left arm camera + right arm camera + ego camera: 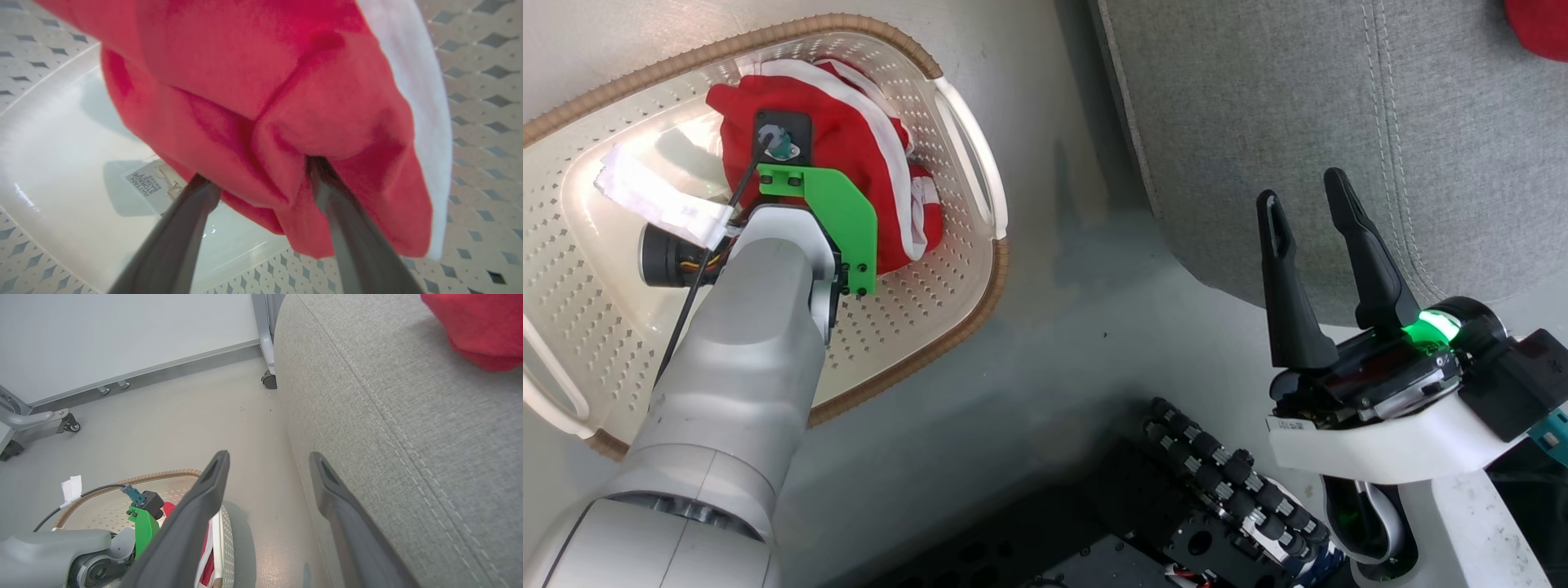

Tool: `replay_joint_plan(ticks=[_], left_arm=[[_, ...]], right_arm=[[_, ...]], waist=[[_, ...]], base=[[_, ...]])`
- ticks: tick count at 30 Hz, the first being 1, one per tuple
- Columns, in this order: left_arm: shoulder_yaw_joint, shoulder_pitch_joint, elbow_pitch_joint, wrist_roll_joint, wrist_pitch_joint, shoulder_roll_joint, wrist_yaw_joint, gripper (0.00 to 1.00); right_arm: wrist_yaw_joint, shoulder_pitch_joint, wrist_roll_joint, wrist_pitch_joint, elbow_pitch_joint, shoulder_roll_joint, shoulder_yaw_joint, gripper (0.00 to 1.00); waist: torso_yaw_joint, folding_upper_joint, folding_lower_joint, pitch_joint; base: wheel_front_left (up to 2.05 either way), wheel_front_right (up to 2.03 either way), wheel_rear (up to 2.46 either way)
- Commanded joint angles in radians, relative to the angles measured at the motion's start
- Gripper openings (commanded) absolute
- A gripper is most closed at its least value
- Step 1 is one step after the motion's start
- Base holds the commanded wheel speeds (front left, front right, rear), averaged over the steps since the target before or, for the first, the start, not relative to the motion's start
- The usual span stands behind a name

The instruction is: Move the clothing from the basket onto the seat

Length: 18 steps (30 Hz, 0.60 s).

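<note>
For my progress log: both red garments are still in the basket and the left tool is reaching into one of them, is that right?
Not quite. One red garment already lies on the grey seat, as the right wrist view shows. The striped garment is in the basket, and the left tool is reaching into it.

Two red garments [849,155] [1539,24], one basket [947,318], one seat [1298,122]

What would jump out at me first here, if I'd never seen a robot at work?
The bright red garment with white trim, bunched inside the cream basket on the floor, with the left gripper reaching down into it, fabric between its fingers. To the right, the right gripper is open in front of the big grey seat, where another red garment lies at the far corner.
</note>
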Motion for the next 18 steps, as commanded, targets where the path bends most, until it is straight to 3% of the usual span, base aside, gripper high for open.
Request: replay_joint_plan(ticks=[1,2,18], left_arm=[[-0.004,-0.012,0.000,-0.007,0.008,0.003,0.005,0.04],[-0.007,-0.011,0.000,-0.011,0.013,0.003,0.004,0.00],[-0.036,0.043,0.000,-0.047,-0.021,0.017,-0.019,0.00]], right_arm=[[0.000,0.008,-0.003,-0.003,-0.006,-0.003,0.002,1.00],[0.000,0.009,-0.003,-0.003,-0.006,-0.003,0.003,1.00],[0.000,-0.052,-0.001,-0.003,0.017,-0.001,0.004,1.00]], waist=[[-0.001,0.0000,0.0000,-0.001],[-0.002,0.0000,0.0000,-0.001],[-0.022,0.0000,0.0000,-0.055]], base=[[0.00,0.00,0.00],[0.00,0.00,0.00],[0.00,0.00,0.00]])
